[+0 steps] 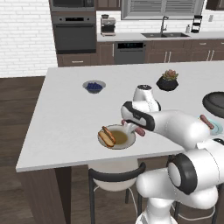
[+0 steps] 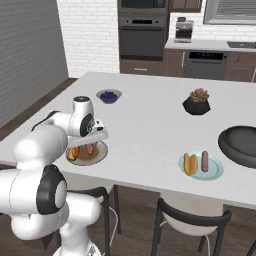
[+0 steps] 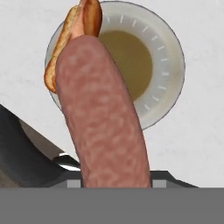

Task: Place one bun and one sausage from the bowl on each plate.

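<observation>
Because the larger grey-rimmed plate [image 1: 117,137] already carries a bun [image 1: 106,136] on its left half, I am holding the sausage [image 3: 100,118] clamped in the gripper [image 1: 134,130] just above the plate's right rim, so that it can go down beside the bun and not on top of it. In the hand view the sausage is hanging lengthwise toward the plate, its far end overlapping the bun's edge, so I am judging that a small shift toward the open side is wise before letting go.

Going rightward across the counter [image 1: 65,113], the small bowl of blue berries [image 1: 94,86] is sitting well behind the plate and the black plant pot [image 1: 167,82] further right, both well apart from my path. Nothing is standing between gripper and plate. Below the counter edge a chair back [image 1: 116,174] is showing, out of the way.

Far right, the light blue plate [image 2: 201,166] is already carrying its bun [image 2: 190,164] and sausage [image 2: 204,161] side by side, and the dark bowl [image 2: 241,145] beside it is looking empty.
</observation>
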Controlling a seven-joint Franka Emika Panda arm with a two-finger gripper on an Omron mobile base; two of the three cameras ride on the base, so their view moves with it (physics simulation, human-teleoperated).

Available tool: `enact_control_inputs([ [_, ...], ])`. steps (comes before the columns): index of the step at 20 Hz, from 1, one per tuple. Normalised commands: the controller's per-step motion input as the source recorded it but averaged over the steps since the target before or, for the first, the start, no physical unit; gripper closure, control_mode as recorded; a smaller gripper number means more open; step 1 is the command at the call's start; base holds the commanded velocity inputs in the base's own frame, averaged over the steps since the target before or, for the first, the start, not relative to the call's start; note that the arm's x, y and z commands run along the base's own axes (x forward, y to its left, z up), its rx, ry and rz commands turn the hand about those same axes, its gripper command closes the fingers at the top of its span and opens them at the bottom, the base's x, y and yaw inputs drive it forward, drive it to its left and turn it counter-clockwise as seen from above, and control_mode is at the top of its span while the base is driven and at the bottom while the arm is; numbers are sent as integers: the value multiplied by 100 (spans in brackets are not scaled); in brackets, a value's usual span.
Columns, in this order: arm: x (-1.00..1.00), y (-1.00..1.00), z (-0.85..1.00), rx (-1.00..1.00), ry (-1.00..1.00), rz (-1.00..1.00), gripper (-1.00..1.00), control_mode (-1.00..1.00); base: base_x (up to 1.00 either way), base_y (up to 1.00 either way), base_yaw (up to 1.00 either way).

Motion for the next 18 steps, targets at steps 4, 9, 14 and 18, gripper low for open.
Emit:
enact_control_inputs([
  [4,36,14,-20,0,0,1,100,-100,0,0,0],
  [9,25,4,-1,0,0,0,100,-100,0,0,0],
  [14,15,5,-10,0,0,0,100,-100,0,0,0],
  [18,0,20,-63,0,0,0,100,-100,0,0,0],
])
